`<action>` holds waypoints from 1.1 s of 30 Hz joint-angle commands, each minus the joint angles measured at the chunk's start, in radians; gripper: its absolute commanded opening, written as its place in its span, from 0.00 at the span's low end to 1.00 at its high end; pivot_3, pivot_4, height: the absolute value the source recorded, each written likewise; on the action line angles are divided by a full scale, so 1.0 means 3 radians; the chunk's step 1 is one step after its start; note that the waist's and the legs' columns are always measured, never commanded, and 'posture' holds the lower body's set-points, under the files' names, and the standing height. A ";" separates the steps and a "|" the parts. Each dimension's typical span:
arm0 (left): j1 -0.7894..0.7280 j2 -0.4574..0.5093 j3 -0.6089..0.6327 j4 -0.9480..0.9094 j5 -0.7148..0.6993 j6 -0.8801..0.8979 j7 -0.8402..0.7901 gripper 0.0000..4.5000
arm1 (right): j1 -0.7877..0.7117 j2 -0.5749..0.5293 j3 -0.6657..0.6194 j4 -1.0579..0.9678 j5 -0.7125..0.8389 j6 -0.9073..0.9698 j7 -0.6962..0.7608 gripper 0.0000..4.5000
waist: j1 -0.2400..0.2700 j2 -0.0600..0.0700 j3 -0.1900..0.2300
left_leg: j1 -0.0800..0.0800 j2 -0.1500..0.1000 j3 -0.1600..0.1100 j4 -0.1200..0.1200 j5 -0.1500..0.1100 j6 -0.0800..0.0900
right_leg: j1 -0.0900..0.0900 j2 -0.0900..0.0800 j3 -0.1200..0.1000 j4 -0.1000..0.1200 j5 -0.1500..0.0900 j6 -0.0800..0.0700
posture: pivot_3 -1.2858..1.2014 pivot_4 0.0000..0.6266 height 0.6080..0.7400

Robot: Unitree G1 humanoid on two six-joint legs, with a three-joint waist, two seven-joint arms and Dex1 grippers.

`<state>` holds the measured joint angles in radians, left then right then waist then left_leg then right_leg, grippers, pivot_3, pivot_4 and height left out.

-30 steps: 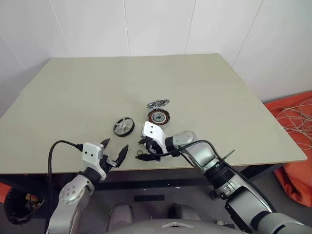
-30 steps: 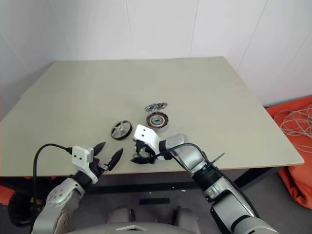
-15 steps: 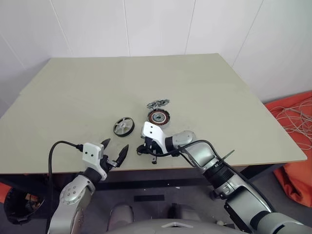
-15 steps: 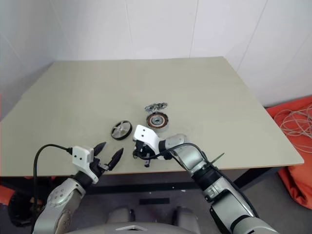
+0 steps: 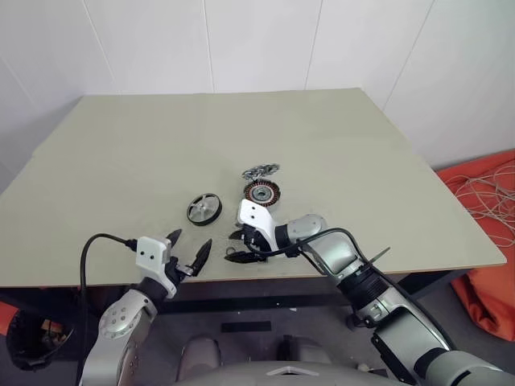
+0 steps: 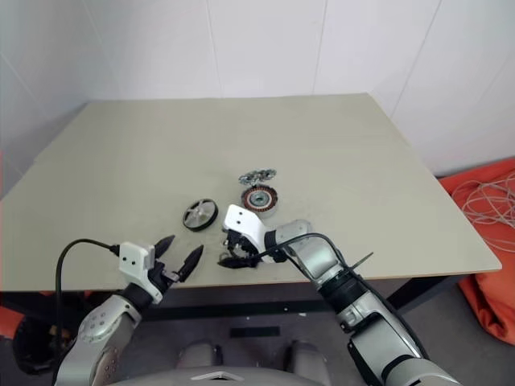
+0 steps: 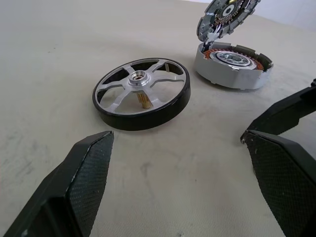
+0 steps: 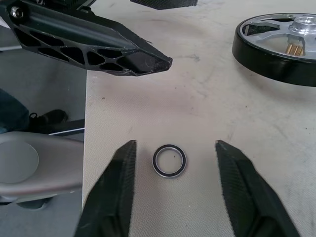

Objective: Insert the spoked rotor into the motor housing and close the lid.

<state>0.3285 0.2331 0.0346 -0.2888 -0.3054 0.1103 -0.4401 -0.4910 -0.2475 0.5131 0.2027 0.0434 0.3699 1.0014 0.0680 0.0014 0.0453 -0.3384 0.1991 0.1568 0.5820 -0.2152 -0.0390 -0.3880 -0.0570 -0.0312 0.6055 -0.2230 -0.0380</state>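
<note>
Nothing of the assembly is done yet: the spoked rotor (image 5: 203, 208) lies flat on the table (image 5: 145, 153), near the front edge and apart from the motor housing (image 5: 262, 192), which sits just to its right with its copper windings exposed. The lid (image 5: 261, 170) stands propped at the far side of the housing, tilted up. The right tool (image 8: 173, 190) is spread, its two fingers straddling a small dark ring (image 8: 169, 160) that rests loose on the table between them, touched by neither. The left tool (image 5: 191, 251) hangs spread and empty near the table's front edge, aimed toward the rotor. The step in hand looks like grasping the ring with the right tool; next, one tool must reach the rotor, pinch its black rim, and carry it over the housing's centre.
</note>
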 commanded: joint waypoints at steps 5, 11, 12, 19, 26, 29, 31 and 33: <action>0.0012 0.0008 0.0018 -0.0058 0.0017 -0.0092 -0.0001 1.00 | -0.0087 0.0016 0.0025 -0.0086 -0.0079 -0.0065 -0.0001 0.88 | 0.0000 0.0000 0.0000 | 0.0000 0.0000 0.0000 0.0000 0.0000 0.0000 | 0.0000 0.0000 0.0000 0.0000 -0.0004 0.0006 | 0.52 0.00 1.00; 0.0044 -0.0002 0.0008 -0.0081 0.0022 -0.0092 0.0011 1.00 | -0.0091 0.0019 0.0049 -0.0099 -0.0125 -0.0023 0.0020 0.88 | 0.0000 0.0000 0.0000 | 0.0000 0.0000 0.0000 0.0000 0.0000 0.0000 | 0.0000 0.0000 0.0000 0.0000 -0.0003 0.0005 | 0.52 0.00 1.00; 0.0044 -0.0004 0.0006 -0.0082 0.0022 -0.0091 0.0013 1.00 | -0.0092 0.0020 0.0051 -0.0099 -0.0131 -0.0021 0.0022 0.88 | 0.0000 0.0000 0.0000 | 0.0000 0.0000 0.0000 0.0000 0.0000 0.0000 | 0.0000 0.0000 0.0000 0.0000 -0.0003 0.0005 | 0.52 0.00 1.00; 0.0058 -0.0017 -0.0012 -0.0093 0.0027 -0.0088 0.0025 1.00 | -0.0092 0.0002 0.0073 -0.0137 -0.0156 0.0087 0.0039 0.80 | 0.0000 0.0000 0.0000 | 0.0003 0.0000 0.0000 0.0000 0.0000 0.0000 | 0.0002 0.0000 0.0001 0.0000 -0.0005 0.0008 | 0.52 0.00 1.00; 0.0059 -0.0024 -0.0024 -0.0089 0.0032 -0.0091 0.0030 1.00 | -0.0076 0.0004 0.0065 -0.0166 -0.0166 0.0138 -0.0001 0.28 | 0.0000 0.0000 0.0000 | 0.0004 0.0000 0.0000 0.0000 0.0000 0.0000 | 0.0002 0.0000 0.0001 0.0000 -0.0005 0.0008 | 0.52 0.00 1.00; 0.0050 -0.0024 -0.0023 -0.0089 0.0031 -0.0082 0.0032 1.00 | -0.0075 0.0009 0.0056 -0.0170 -0.0170 0.0153 -0.0019 0.12 | 0.0000 0.0000 0.0000 | 0.0004 0.0000 0.0000 0.0000 0.0000 0.0000 | 0.0002 0.0000 0.0001 0.0000 -0.0005 0.0008 | 0.52 0.00 1.00; 0.0042 -0.0023 -0.0024 -0.0091 0.0031 -0.0073 0.0034 1.00 | -0.0076 0.0008 0.0046 -0.0171 -0.0167 0.0165 -0.0025 0.12 | 0.0000 0.0000 0.0000 | 0.0005 0.0000 0.0000 0.0000 0.0000 0.0000 | 0.0002 0.0000 0.0001 0.0000 -0.0005 0.0008 | 0.52 0.00 1.00; 0.0032 -0.0020 -0.0025 -0.0093 0.0031 -0.0062 0.0037 1.00 | -0.0078 0.0006 0.0032 -0.0171 -0.0163 0.0160 -0.0034 0.12 | 0.0000 -0.0001 0.0000 | 0.0005 0.0000 0.0000 0.0000 0.0000 0.0000 | 0.0003 0.0000 0.0001 0.0000 -0.0005 0.0008 | 0.52 0.00 1.00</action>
<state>0.3521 0.2269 0.0301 -0.2874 -0.3000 0.1056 -0.4314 -0.4985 -0.2481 0.5310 0.1841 -0.0065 0.4178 0.9957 0.0679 0.0013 0.0453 -0.3369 0.1991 0.1569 0.5819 -0.2152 -0.0390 -0.3871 -0.0570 -0.0309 0.6056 -0.2246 -0.0355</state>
